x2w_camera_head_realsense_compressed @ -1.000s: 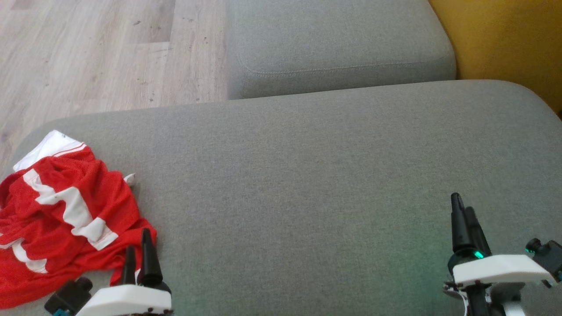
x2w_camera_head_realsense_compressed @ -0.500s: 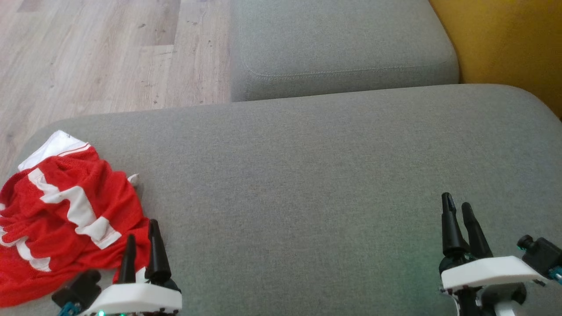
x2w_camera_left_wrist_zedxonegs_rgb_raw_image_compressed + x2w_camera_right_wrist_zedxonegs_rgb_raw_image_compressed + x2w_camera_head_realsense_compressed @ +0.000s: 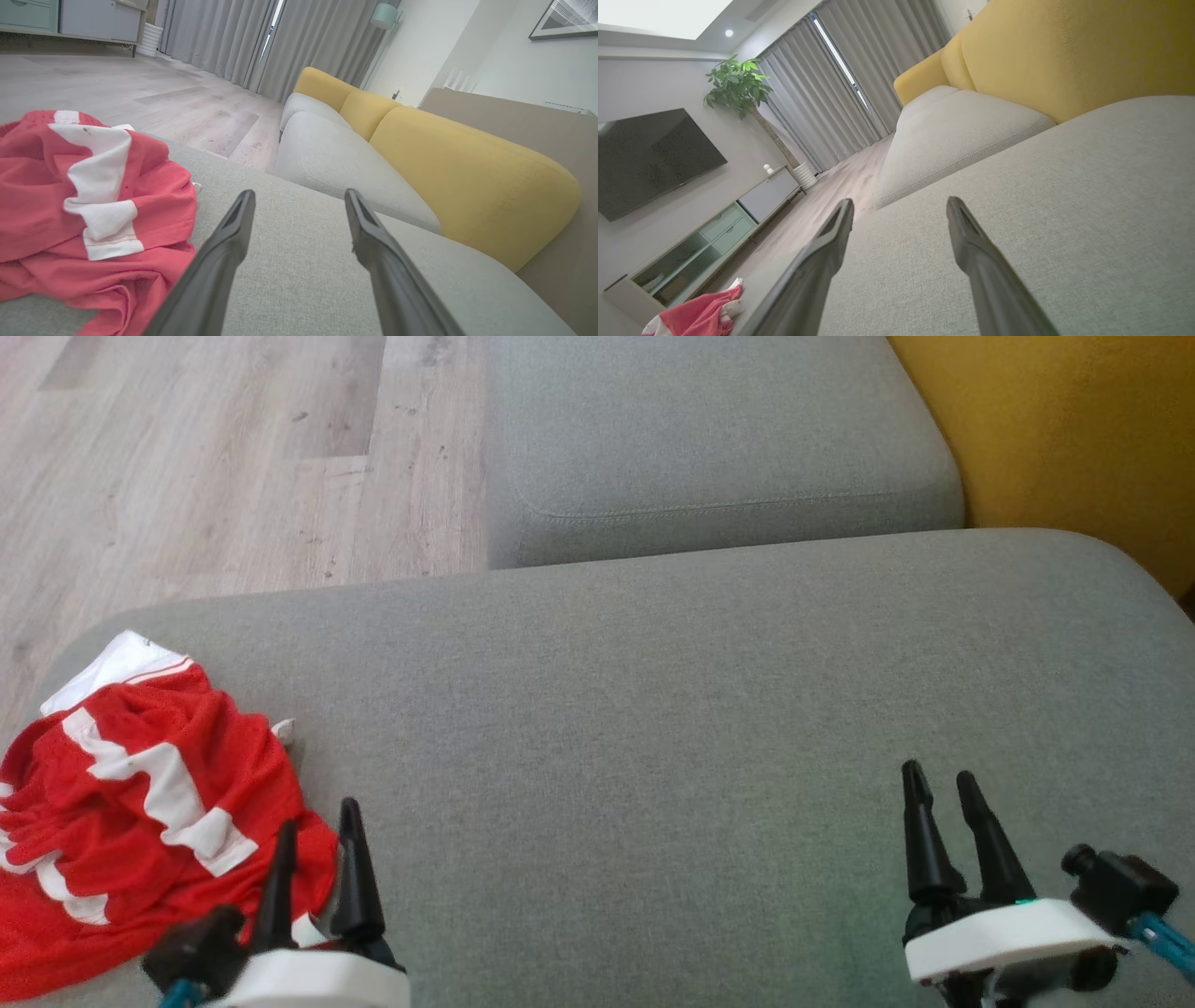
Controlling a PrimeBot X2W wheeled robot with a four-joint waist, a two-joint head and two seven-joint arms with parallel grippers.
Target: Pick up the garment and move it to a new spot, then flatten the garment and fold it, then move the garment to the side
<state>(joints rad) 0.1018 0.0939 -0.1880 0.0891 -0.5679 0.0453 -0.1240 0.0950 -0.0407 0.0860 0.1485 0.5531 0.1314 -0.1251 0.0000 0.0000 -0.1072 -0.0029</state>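
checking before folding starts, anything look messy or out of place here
The red and white garment lies crumpled in a heap at the left end of the grey cushion. Nothing else stands out.

A living room in a home: a sofa with grey seats [image 3: 709, 439] and yellow back cushions [image 3: 467, 177] stands on a pale wood floor [image 3: 215, 467]. A wall-mounted television [image 3: 649, 158] hangs above a low cabinet [image 3: 714, 233], beside a potted tree [image 3: 738, 88], full-length grey curtains [image 3: 831, 93] and a framed picture [image 3: 565, 18].

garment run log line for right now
garment: crumpled on cushion, unheld | left gripper: open, beside it | right gripper: open, far off
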